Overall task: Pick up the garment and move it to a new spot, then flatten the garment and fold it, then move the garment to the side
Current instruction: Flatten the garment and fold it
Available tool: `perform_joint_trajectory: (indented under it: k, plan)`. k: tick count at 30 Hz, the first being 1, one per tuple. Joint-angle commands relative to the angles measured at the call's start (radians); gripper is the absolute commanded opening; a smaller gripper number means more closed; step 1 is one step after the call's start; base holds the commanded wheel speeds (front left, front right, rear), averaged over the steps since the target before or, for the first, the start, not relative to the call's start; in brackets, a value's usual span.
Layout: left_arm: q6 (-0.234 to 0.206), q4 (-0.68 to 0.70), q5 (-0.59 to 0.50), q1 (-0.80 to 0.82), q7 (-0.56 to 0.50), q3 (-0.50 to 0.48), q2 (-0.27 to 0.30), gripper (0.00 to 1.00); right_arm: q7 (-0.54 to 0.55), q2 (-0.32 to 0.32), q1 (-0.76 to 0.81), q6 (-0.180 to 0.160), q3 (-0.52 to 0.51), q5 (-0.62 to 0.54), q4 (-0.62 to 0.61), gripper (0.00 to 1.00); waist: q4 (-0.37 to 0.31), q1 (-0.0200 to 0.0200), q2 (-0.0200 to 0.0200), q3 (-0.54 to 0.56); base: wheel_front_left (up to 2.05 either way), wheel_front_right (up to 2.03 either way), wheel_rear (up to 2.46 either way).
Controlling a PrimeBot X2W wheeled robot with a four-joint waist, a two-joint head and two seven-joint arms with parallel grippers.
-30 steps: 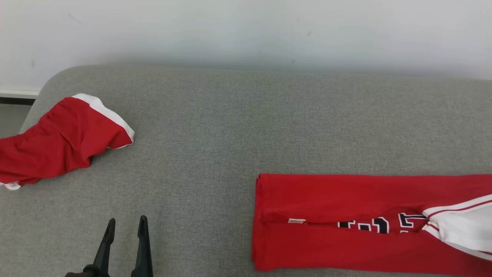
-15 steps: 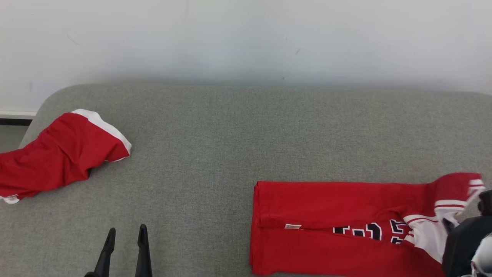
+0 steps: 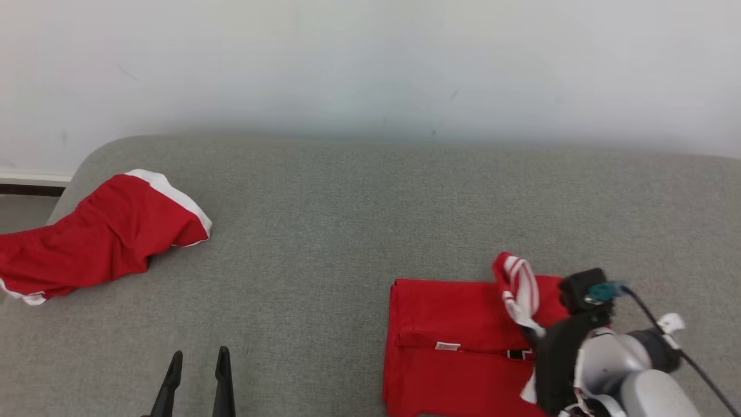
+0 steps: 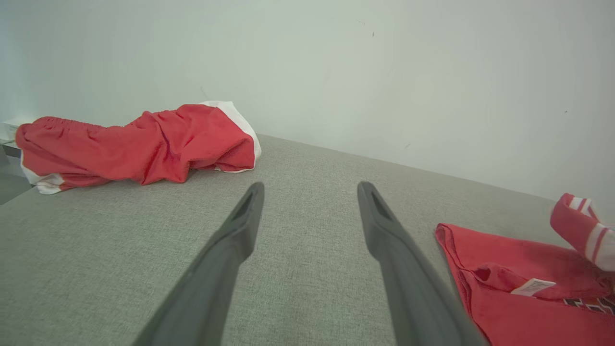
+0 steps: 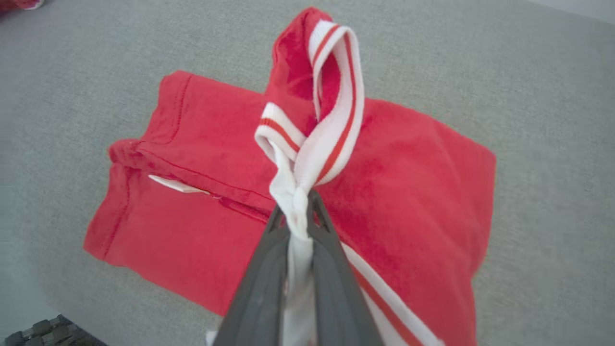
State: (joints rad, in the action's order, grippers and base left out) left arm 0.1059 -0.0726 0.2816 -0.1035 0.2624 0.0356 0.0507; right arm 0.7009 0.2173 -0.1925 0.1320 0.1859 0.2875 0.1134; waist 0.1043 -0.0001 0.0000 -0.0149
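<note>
The red jersey garment (image 3: 451,324) lies on the grey cushion (image 3: 347,231) at the lower right, folded to a short block with a small white label showing. My right gripper (image 5: 295,202) is shut on its white fabric and holds the red-and-white striped trim (image 5: 331,96) lifted above the red body (image 5: 202,158). In the head view that trim (image 3: 518,281) stands up beside the right wrist. My left gripper (image 3: 200,354) is open at the lower left with nothing between its fingers (image 4: 240,226), well apart from the garment (image 4: 519,298).
A second red garment with a white band (image 3: 104,237) lies crumpled at the cushion's far left edge (image 4: 144,144). A white wall (image 3: 370,58) runs along the back. Bare grey cushion stretches between the two garments.
The right gripper has come into view and carried the garment's right end leftward over its body, so the garment looks much shorter. The head camera also shifted. The left gripper stayed open.
</note>
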Motion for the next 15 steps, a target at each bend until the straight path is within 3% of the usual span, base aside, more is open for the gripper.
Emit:
perform_joint_trajectory:
  k: [1, 15]
  plan:
    - [0.004, -0.001, -0.007, -0.016, 0.003, 0.003, 0.000, 1.00, -0.009, -0.017, -0.019, -0.002, 0.020, 0.003, 0.014, 0.00, 0.010, 0.0001, 0.0000, 0.001, 0.00, 0.00, 0.00]
    - [0.012, -0.012, -0.008, -0.017, 0.003, 0.028, 0.000, 1.00, -0.103, -0.137, -0.155, -0.002, 0.139, 0.017, 0.264, 0.00, 0.077, 0.0001, 0.0000, -0.006, 0.00, 0.00, 0.00]
